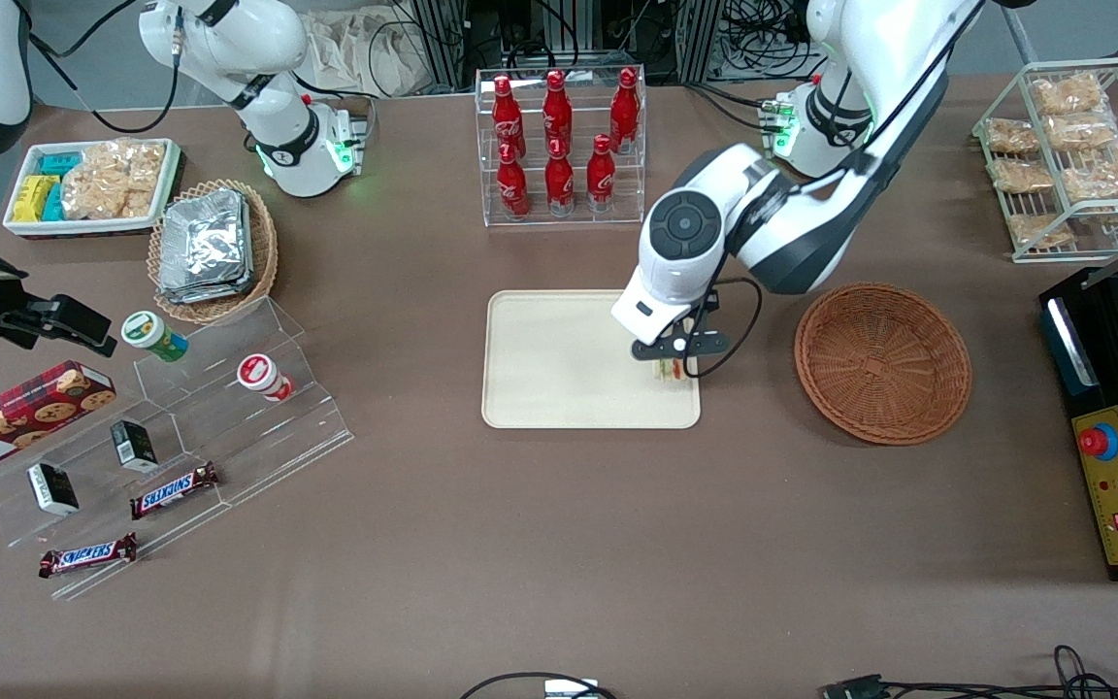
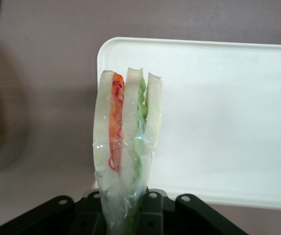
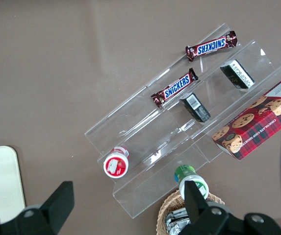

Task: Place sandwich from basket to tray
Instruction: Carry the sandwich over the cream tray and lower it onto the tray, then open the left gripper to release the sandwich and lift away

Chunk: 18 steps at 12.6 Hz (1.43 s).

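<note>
My left gripper [image 1: 673, 367] is shut on the clear-wrapped sandwich [image 1: 673, 370] and holds it over the corner of the cream tray [image 1: 559, 361] that lies nearest the brown wicker basket [image 1: 882, 361]. In the left wrist view the sandwich [image 2: 125, 147] stands on edge between my fingers, its white bread, red, orange and green layers showing, with the tray [image 2: 218, 117] beneath it. The basket shows a bare woven bottom. I cannot tell whether the sandwich touches the tray.
A clear rack of red bottles [image 1: 559, 136] stands farther from the front camera than the tray. A lighter basket with foil packets [image 1: 212, 248] and clear display steps [image 1: 180, 427] with snacks lie toward the parked arm's end. A black box [image 1: 1117, 427] lies toward the working arm's end.
</note>
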Motion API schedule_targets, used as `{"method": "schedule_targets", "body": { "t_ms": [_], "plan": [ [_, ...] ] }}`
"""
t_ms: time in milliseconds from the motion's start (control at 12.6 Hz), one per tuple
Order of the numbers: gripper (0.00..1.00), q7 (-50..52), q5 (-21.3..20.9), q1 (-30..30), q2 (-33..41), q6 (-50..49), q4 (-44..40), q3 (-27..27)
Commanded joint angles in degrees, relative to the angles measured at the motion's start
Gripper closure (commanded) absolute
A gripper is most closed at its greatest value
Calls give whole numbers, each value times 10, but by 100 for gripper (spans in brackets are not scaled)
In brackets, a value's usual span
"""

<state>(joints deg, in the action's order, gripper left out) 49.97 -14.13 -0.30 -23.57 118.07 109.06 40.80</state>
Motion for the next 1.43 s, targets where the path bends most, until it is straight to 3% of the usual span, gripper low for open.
{"method": "schedule_targets", "body": {
  "t_ms": [0, 319, 478, 558, 637, 1035, 1115, 1354],
  "plan": [
    [100, 7, -29, 3, -28, 81, 38, -13],
    [100, 30, -120, 3, -90, 126, 37, -13],
    [100, 42, -135, 4, -100, 128, 34, -13],
    [61, 44, -135, 5, -101, 128, 33, -14],
    [4, 51, -135, 5, -101, 127, 33, -14],
    [0, 86, -124, 7, -47, 54, 2, -12],
    [0, 84, -104, 20, -26, 21, -9, -7],
    [0, -45, 32, 33, 63, -89, -65, -17]
  ]
}}
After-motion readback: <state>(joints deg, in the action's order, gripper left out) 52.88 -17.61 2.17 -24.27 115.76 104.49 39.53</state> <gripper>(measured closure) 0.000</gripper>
